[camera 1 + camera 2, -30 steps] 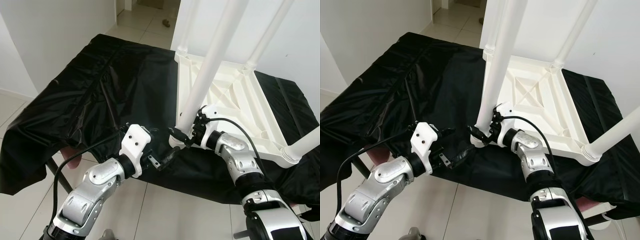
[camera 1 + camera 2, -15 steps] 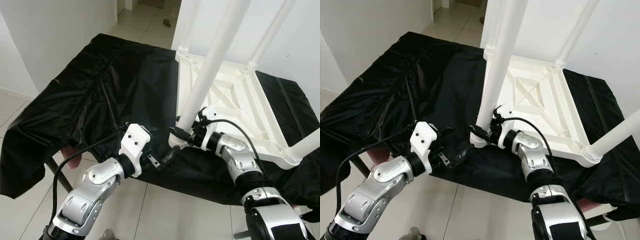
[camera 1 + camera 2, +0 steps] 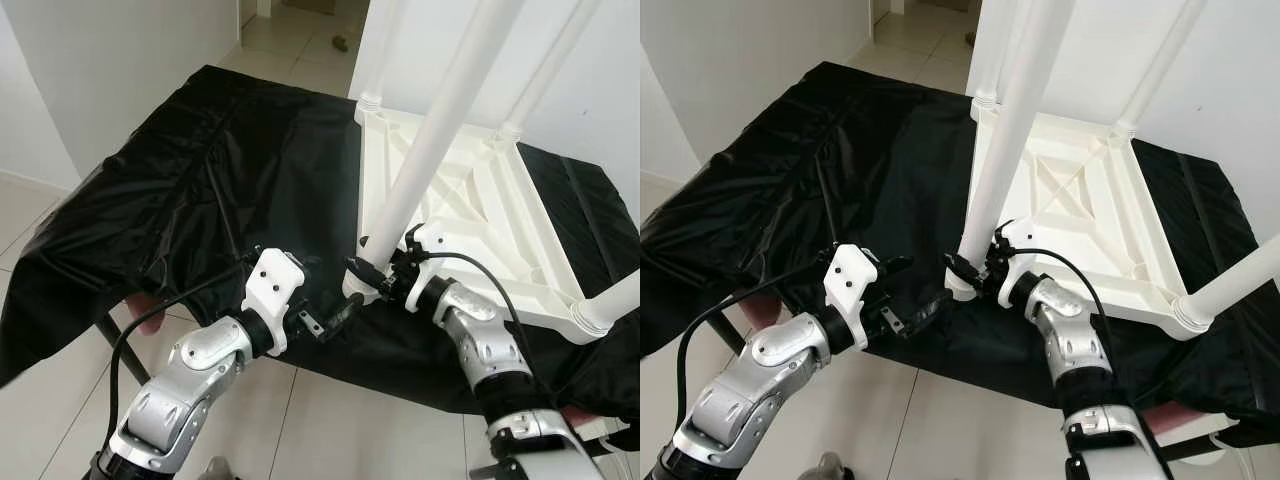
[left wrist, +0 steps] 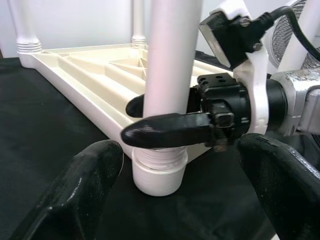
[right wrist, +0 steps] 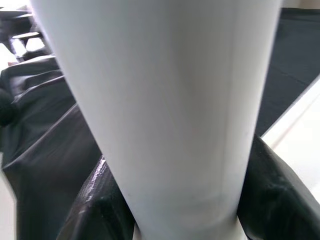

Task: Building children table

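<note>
Two grippers at the near table leg

Right gripper (image 3: 368, 278) clamps the white leg (image 3: 425, 150) just above its socket; left gripper (image 3: 330, 318), fingers apart, hovers beside it; upturned white table (image 3: 500, 215) lies right of centre on black cloth (image 3: 200, 180)

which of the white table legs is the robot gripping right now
The leg at the upturned table's near left corner, closest to the robot. The right gripper clamps it just above its socket; the other legs stand untouched.
</note>
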Robot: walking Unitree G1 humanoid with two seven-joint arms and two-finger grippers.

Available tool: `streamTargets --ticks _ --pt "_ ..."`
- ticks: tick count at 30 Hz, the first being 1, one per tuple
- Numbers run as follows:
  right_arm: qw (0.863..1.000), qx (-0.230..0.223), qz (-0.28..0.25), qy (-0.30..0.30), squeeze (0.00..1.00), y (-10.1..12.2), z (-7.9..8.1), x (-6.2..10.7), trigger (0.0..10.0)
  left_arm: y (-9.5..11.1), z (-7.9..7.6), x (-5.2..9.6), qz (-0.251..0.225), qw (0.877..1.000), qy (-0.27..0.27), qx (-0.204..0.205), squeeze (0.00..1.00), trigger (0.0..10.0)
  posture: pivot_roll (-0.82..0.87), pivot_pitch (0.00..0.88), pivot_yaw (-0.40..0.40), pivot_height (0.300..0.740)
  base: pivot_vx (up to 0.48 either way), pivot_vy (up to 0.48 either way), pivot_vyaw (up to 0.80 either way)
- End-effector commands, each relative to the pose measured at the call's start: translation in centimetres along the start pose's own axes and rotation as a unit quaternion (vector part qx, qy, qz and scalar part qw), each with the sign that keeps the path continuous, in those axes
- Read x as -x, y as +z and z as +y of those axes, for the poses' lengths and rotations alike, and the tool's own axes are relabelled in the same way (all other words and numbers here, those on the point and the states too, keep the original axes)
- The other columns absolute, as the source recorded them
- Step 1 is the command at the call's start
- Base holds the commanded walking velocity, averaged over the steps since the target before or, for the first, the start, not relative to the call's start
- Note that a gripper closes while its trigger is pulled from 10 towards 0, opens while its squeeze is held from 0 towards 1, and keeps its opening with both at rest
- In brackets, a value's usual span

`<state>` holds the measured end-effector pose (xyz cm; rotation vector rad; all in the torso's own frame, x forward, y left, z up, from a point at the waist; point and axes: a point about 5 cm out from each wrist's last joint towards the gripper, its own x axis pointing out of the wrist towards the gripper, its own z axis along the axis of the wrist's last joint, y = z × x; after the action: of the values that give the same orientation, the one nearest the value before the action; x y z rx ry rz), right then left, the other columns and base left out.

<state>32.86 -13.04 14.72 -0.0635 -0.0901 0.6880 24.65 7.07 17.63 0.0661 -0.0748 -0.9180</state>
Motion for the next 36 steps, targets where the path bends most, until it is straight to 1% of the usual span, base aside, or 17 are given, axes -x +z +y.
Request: streamTargets --ticks 1,7,10,11,12,13,15,17,21,22,23,24,27,30,32,33,36 --pt "0.999 -0.001 0.018 -0.041 0.00 -0.3 -0.3 0.4 10.0 -0.4 -0.6 -0.1 0.008 1.000 -0.025 0.008 0.00 10.0 0.10 0.106 -0.110 0.740 0.000 0.000 0.00" --pt "0.993 -0.008 0.017 -0.116 0.00 -0.1 0.5 0.3 10.0 -0.4 -0.6 -0.1 0.009 1.000 -0.028 0.008 0.00 10.0 0.10 0.104 -0.111 0.740 0.000 0.000 0.00" --pt "0.963 -0.022 0.019 -0.267 0.00 -0.3 0.3 0.8 10.0 -0.3 -0.5 -0.1 0.007 1.000 -0.024 0.008 0.00 10.0 0.11 0.101 -0.115 0.740 0.000 0.000 0.00" --pt "0.963 -0.022 0.019 -0.267 0.00 -0.3 0.3 0.8 10.0 -0.3 -0.5 -0.1 0.007 1.000 -0.024 0.008 0.00 10.0 0.11 0.101 -0.115 0.740 0.000 0.000 0.00" --pt "0.947 -0.025 0.021 -0.320 0.00 -0.4 0.2 1.1 10.0 -0.3 -0.6 -0.2 0.006 1.000 -0.024 0.009 0.00 10.0 0.11 0.100 -0.118 0.740 0.000 0.000 0.00" --pt "0.947 -0.025 0.021 -0.320 0.00 -0.4 0.2 1.1 10.0 -0.3 -0.6 -0.2 0.006 1.000 -0.024 0.009 0.00 10.0 0.11 0.100 -0.118 0.740 0.000 0.000 0.00" --pt "0.923 -0.028 0.030 -0.383 0.00 -0.5 0.5 1.5 10.0 -0.3 -0.7 -0.2 0.006 1.000 -0.025 0.010 0.00 10.0 0.11 0.100 -0.118 0.740 0.000 0.000 0.00" --pt "0.915 -0.031 0.032 -0.401 0.00 -0.4 0.7 1.5 10.0 -0.3 -0.7 -0.2 0.006 1.000 -0.025 0.009 0.00 10.0 0.11 0.100 -0.118 0.740 0.000 0.000 0.00" --pt "0.918 -0.035 0.028 -0.394 0.00 -0.2 1.2 1.3 10.0 -0.3 -0.6 -0.2 0.005 1.000 -0.023 0.008 0.00 10.0 0.12 0.089 -0.125 0.740 0.000 0.000 0.00" --pt "0.919 -0.038 0.027 -0.391 0.65 -0.2 1.0 1.4 10.0 -0.3 -0.6 -0.2 0.005 1.000 -0.022 0.008 0.00 10.0 0.12 0.089 -0.125 0.740 0.000 0.000 0.00" --pt "0.920 -0.041 0.027 -0.389 0.65 -0.2 0.9 1.5 10.0 -0.3 -0.6 -0.2 0.004 1.000 -0.022 0.008 0.00 10.0 0.12 0.089 -0.125 0.740 0.000 0.000 0.00" --pt "0.926 -0.053 0.019 -0.372 1.00 -0.1 1.0 1.4 10.0 -0.3 -0.6 -0.2 0.004 1.000 -0.023 0.007 0.00 10.0 0.12 0.084 -0.129 0.740 0.000 0.000 0.00" --pt "0.946 -0.067 -0.002 -0.317 1.00 0.3 1.3 0.9 10.0 -0.3 -0.6 -0.3 0.003 1.000 -0.023 0.006 0.00 10.0 0.12 0.079 -0.130 0.740 0.000 0.000 0.00" --pt "0.953 -0.066 -0.012 -0.294 1.00 0.5 1.3 0.8 10.0 -0.3 -0.6 -0.3 0.003 1.000 -0.023 0.006 0.00 10.0 0.12 0.079 -0.130 0.740 0.000 0.000 0.00" --pt "0.971 -0.071 -0.021 -0.229 0.98 0.8 0.6 0.8 10.0 -0.3 -0.6 -0.4 0.002 1.000 -0.023 0.006 0.00 10.0 0.12 0.067 -0.134 0.740 0.000 0.000 0.00" --pt "0.980 -0.062 -0.017 -0.189 0.00 0.9 0.2 0.8 10.0 -0.3 -0.6 -0.4 0.001 1.000 -0.023 0.006 0.00 10.0 0.12 0.067 -0.134 0.740 0.000 0.000 0.00" --pt "0.994 -0.032 -0.001 -0.104 0.00 0.9 -0.3 1.0 10.0 -0.2 -0.6 -0.4 0.001 1.000 -0.023 0.005 0.00 10.0 0.12 0.064 -0.133 0.740 0.000 0.000 0.00"
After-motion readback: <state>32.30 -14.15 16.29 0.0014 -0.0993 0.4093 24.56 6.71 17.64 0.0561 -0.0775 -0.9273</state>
